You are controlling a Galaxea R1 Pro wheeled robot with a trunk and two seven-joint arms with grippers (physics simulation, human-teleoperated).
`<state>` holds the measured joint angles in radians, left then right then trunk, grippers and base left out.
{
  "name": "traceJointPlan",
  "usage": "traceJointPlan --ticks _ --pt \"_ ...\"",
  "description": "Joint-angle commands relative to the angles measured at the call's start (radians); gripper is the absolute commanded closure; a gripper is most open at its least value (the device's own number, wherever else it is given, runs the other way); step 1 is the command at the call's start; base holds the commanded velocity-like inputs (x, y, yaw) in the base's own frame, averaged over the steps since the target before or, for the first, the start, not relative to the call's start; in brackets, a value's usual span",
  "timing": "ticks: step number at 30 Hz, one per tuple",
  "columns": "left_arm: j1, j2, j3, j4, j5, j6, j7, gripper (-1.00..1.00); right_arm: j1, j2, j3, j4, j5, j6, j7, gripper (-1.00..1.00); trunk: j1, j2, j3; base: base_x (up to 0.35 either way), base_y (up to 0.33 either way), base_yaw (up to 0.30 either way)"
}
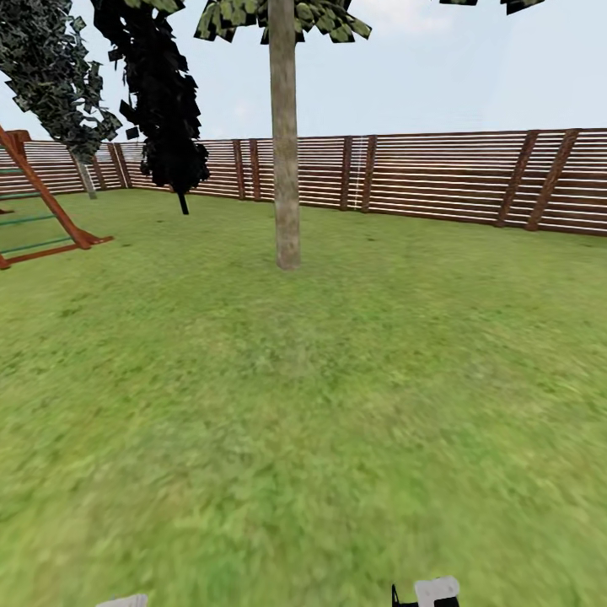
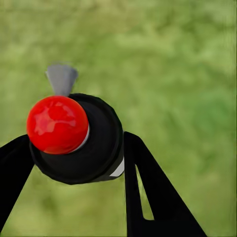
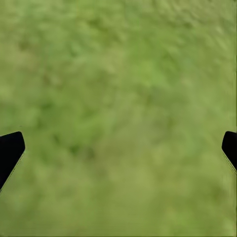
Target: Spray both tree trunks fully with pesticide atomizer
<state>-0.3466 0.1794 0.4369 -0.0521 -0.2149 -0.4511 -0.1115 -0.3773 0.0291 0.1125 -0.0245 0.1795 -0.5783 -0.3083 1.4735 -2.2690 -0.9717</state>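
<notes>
The pesticide atomizer [image 2: 96, 148] is seen from its top in the left wrist view: a dark round cap with a red dot [image 2: 57, 123] and a grey nozzle [image 2: 61, 79]. My left gripper [image 2: 74, 150] is shut on it, one black finger on each side, above blurred grass. My right gripper [image 3: 118, 148] is open over the lawn and holds nothing. In the head view a tree trunk [image 1: 286, 169], straight and mottled tan-grey, rises from the lawn straight ahead at middle distance. A second pale-trunked tree [image 1: 84, 175] leans at the far left near the fence.
A brown slatted fence [image 1: 455, 177] closes the lawn at the back. A near-black cone-shaped tree [image 1: 164, 110] stands left of the trunk. A red-brown wooden frame with green rungs [image 1: 42, 219] stands at the left edge. Open grass [image 1: 303, 421] stretches between me and the trunk.
</notes>
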Motion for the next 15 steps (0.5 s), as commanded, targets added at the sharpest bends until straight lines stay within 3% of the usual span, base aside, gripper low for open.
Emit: traceJointPlan --ticks 1,15 --pt "0.0 0.0 0.0 0.0 0.0 0.0 0.0 1.0 0.0 0.0 0.0 0.0 0.0 0.0 0.0 -1.0 0.0 0.0 0.0 0.338 0.0 0.0" --pt "0.0 0.0 0.0 0.0 0.0 0.0 0.0 1.0 0.0 0.0 0.0 0.0 0.0 0.0 0.0 -1.0 0.0 0.0 0.0 0.338 0.0 0.0"
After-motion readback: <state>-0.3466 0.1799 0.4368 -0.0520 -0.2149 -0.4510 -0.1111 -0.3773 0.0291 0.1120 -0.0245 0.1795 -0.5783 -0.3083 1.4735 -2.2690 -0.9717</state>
